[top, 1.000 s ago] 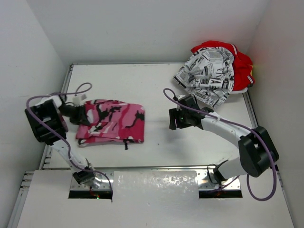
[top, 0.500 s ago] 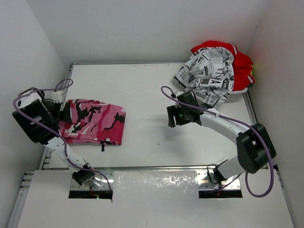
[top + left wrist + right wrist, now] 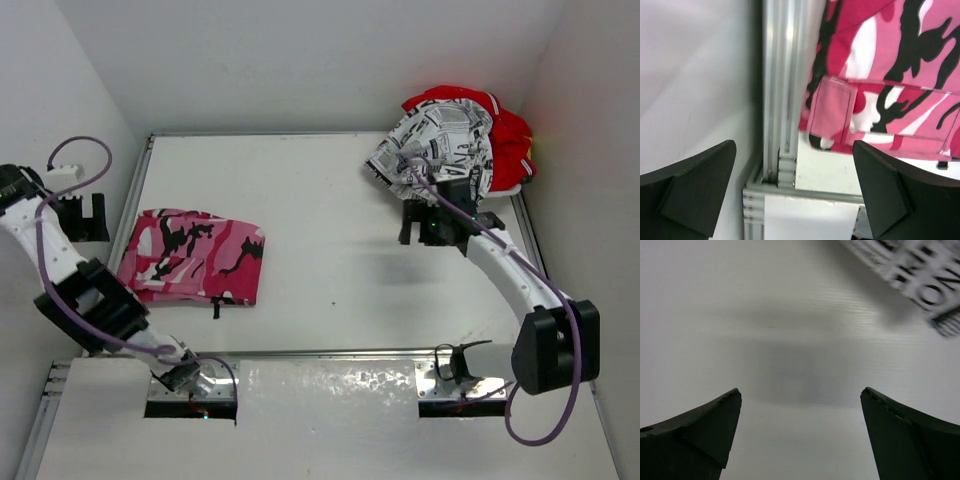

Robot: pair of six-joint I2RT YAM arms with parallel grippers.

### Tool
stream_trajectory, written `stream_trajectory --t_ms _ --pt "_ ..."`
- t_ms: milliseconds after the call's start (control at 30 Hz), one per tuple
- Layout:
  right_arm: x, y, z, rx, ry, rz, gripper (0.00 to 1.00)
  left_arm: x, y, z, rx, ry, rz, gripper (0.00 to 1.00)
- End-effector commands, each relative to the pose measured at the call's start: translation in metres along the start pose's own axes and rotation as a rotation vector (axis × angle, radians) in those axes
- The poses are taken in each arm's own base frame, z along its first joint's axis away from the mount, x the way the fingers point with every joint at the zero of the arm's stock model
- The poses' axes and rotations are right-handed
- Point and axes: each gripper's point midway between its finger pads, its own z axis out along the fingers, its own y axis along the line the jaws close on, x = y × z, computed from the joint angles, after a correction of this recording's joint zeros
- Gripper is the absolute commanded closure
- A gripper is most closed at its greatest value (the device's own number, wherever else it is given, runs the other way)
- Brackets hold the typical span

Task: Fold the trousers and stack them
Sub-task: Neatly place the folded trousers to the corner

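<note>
The pink camouflage trousers (image 3: 193, 256) lie folded flat at the table's left side; their edge (image 3: 880, 90) fills the upper right of the left wrist view. My left gripper (image 3: 80, 218) hangs open above the table's left rail, apart from the cloth, nothing between its fingers (image 3: 695, 185). The newsprint trousers (image 3: 440, 160) lie crumpled on the red trousers (image 3: 510, 140) at the back right corner. My right gripper (image 3: 425, 225) is open over bare table just in front of that heap; a newsprint corner (image 3: 920, 275) shows at the right wrist view's top.
An aluminium rail (image 3: 780, 100) runs along the table's left edge, with the white wall beyond it. White walls close in the table at the back and both sides. A drawstring end (image 3: 215, 306) pokes out from the camouflage pair's front edge.
The left gripper let go of the camouflage trousers after dragging them left, opened and drew back over the rail. The right gripper opened wider and moved back and right towards the heap.
</note>
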Motion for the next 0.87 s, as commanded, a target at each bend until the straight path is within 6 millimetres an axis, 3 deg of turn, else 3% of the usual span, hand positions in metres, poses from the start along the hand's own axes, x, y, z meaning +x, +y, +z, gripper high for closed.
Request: stream_trajectory --t_ms 0,33,67,133,200,333,567,833 --pt "0.023 -0.047 -0.008 0.147 0.055 0.122 0.01 0.009 0.004 -0.021 -0.16 -0.079 -0.099 0.0" --pt "0.036 -0.056 -0.009 0.185 0.091 0.139 0.01 0.01 0.003 -0.033 -0.206 -0.113 -0.096 0.0" --pt "0.04 -0.067 -0.01 0.239 0.095 0.145 0.01 0.021 0.003 -0.026 -0.231 -0.103 -0.119 0.0" --pt "0.051 -0.074 -0.01 0.274 0.114 0.142 0.01 0.026 0.006 -0.031 -0.301 -0.126 -0.131 0.0" --pt "0.055 -0.076 -0.008 0.281 0.112 0.137 0.01 0.044 0.003 -0.022 -0.313 -0.087 -0.157 0.0" --pt "0.048 -0.077 -0.011 0.283 0.069 0.128 0.01 0.065 0.001 -0.012 -0.344 -0.044 -0.19 0.0" --pt "0.047 -0.08 -0.012 0.289 0.065 0.094 0.01 0.079 -0.011 -0.004 -0.334 -0.046 -0.23 0.0" --pt "0.049 -0.069 -0.006 0.231 0.061 0.129 0.01 0.085 -0.014 -0.011 -0.362 -0.056 -0.228 0.0"
